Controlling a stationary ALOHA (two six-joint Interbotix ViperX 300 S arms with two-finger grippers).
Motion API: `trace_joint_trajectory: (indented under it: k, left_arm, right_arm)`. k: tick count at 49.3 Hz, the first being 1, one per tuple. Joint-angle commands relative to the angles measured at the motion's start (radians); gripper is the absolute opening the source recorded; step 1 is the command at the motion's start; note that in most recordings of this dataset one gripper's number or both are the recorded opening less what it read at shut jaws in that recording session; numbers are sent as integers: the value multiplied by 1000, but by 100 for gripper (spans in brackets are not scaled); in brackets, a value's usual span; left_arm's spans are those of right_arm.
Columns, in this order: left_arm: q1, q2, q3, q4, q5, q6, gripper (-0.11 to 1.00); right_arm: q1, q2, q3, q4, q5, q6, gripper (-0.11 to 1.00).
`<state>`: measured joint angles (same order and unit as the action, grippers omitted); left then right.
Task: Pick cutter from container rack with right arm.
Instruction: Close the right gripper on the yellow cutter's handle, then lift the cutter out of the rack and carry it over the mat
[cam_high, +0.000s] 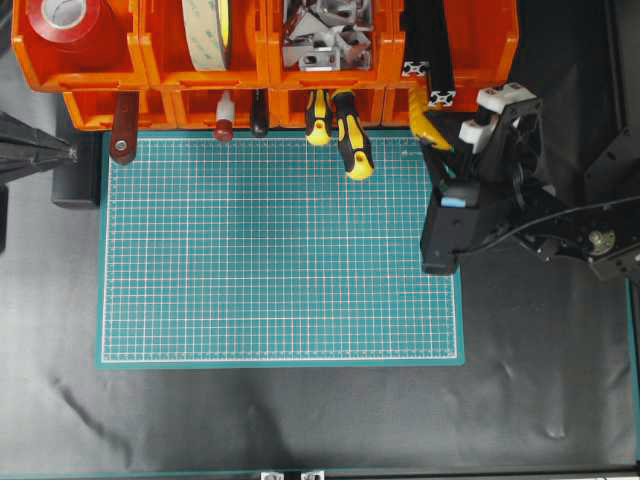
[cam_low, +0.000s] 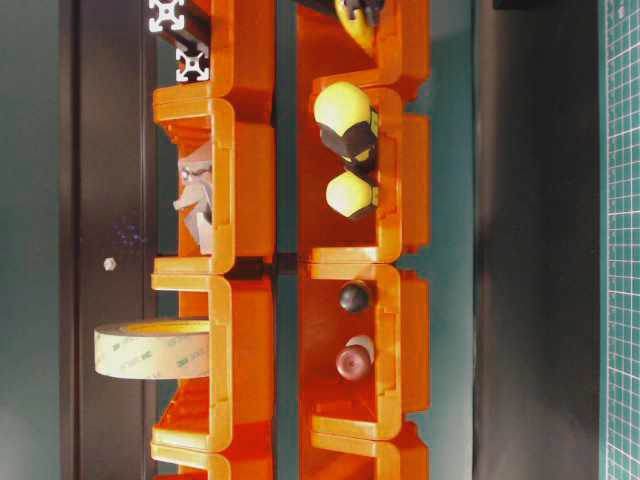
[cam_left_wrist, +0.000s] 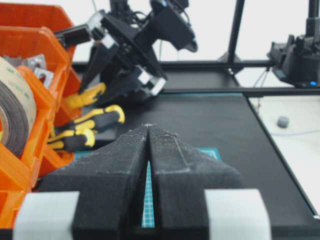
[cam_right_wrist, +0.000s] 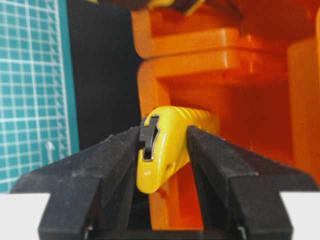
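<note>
Slim yellow ribbed cutter, far end hidden inside the bright orange plastic container rack, clamped between right gripper fingers. Left gripper clenched, empty. Two yellow-and-black screwdrivers counted.

overhead: down | table-level: rotated, close on container rack | wrists: forward

Green cutting mat on black table. Red tape roll, beige tape roll, metal brackets, black aluminium bars along top. Two yellow-black screwdrivers, red-handled tool hang over mat edge.
</note>
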<state>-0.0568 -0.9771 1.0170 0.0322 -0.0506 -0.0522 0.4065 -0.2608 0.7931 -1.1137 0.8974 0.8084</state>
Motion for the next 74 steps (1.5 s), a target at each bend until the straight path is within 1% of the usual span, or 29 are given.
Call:
trace_joint_trajectory:
  k: [1,8,15,24,31,42,50,55,61,67,74]
  left_arm:
    - [-2,2,-31,3,-5,-3,0]
    - [-2,0,-29,3,2,-3,0]
    - [-2,-2,-29,3,18,-3,0]
    - [-2,-14,-31,3,25,-3,0]
    - [-2,-25,-31,3,34,-3,0]
    - [-2,-37,-34,3,49,-3,0]
    - [-2,-43,-34,3,54,-5,0]
    - [-2,-43,-31,3,69,-5,0]
    - [-2,-43,-32,3,92,-5,0]
    - [0,-48,-32,3,97,-5,0]
    - [0,-43,-32,3,98,-5,0]
  right_arm:
    - [28,-17,-51,-3,40,-2,31]
    - [74,-23,-95,-3,114,-6,28]
    - [120,-23,-135,-3,163,-6,27]
    - [175,-44,-195,2,210,-6,27]
    - [216,-75,-241,2,224,-6,27]
    - [295,-137,-325,5,196,-6,27]
    - [368,-138,-373,5,172,-5,27]
    - [373,-117,-393,3,121,-3,27]
    - [370,-55,-413,5,43,2,27]
    - [367,26,-453,5,23,-2,27]
    - [344,112,-500,5,-20,-9,27]
